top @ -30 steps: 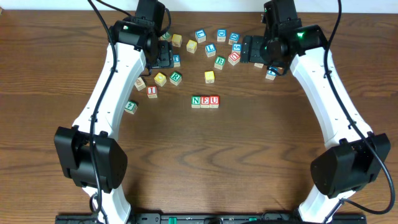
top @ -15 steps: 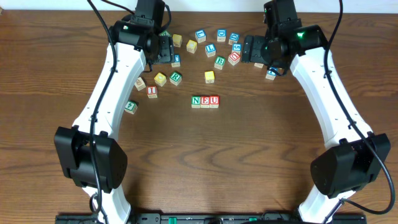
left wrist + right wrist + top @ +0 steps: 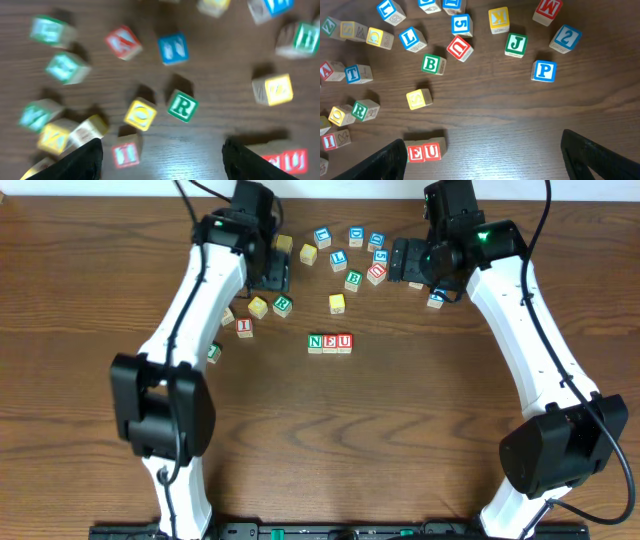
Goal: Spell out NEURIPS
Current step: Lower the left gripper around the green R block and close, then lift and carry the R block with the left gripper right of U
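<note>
got neu row (image 3: 330, 342) touching side by side, white n on a green face, white e and u on red faces; seeing left gripper (image 3: 161, 150) and right gripper (image 3: 483, 145) spread wide.

L arm (image 3: 190, 310) swung inward, L gripper (image 3: 272, 273) shifted slightly right.

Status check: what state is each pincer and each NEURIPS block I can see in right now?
left pincer, open, empty
right pincer, open, empty
N-E-U row, placed, cubes touching, letters up
R cube, loose, letter up, not placed
I cube, loose, not placed
P cube, loose, letter up, not placed
</note>
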`<state>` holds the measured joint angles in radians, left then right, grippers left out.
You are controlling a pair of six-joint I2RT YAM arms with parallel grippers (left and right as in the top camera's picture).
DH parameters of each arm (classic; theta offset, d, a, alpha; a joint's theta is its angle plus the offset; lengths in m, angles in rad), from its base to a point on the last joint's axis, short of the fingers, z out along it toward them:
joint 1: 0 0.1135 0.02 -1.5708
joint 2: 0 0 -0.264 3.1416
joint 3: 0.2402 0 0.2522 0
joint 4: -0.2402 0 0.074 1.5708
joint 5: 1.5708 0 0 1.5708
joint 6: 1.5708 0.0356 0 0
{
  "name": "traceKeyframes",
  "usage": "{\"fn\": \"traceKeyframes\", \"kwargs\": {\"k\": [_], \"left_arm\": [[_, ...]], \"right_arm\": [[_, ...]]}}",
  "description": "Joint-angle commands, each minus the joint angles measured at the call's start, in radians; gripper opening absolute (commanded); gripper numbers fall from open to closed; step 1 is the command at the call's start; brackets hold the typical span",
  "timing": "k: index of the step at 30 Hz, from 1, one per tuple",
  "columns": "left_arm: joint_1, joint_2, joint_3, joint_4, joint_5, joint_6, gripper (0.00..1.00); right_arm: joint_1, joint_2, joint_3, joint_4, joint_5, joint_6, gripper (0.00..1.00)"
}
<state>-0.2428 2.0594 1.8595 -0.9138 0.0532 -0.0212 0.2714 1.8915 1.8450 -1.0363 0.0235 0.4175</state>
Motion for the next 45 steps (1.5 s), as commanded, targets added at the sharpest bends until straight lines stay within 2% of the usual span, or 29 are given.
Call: {"fn": "traceKeyframes", "kwargs": {"k": [1,14,24,30,37,45], "left_arm": [[0.003,0.062,0.003,0.003,0.117,0.155,0.76],[0.002,0.183,0.003,0.047,0.119,0.172,0.75],[-0.002,0.243,0.003,0.061,0.119,0.171,0.71],[-0.003,0.257,0.003,0.069,0.119,0.171,0.59],[-0.003,0.257,0.003,0.09,0.119,0.17,0.55],[-0.007,0.257,0.003,0.089,0.119,0.169,0.43]], "right_arm": [[0.007,0.009,0.004,-0.004,0.027,0.016,0.94],[0.007,0.009,0.004,-0.005,0.027,0.016,0.94],[0.007,0.009,0.004,-0.005,0.028,0.015,0.95],[0.007,0.009,0.004,-0.005,0.031,0.015,0.95],[0.007,0.009,0.004,-0.005,0.031,0.015,0.95],[0.007,0.009,0.003,-0.006,0.031,0.015,0.95]]}}
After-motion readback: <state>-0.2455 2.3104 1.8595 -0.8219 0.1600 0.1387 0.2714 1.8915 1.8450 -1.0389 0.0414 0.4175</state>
